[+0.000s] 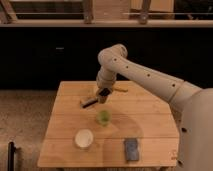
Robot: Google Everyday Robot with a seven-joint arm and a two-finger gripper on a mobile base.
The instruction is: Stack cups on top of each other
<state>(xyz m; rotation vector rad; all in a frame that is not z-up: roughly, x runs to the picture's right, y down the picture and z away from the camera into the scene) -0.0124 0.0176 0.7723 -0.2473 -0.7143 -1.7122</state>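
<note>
Hovering | gripper over table, near green cup | white cup apart
</note>
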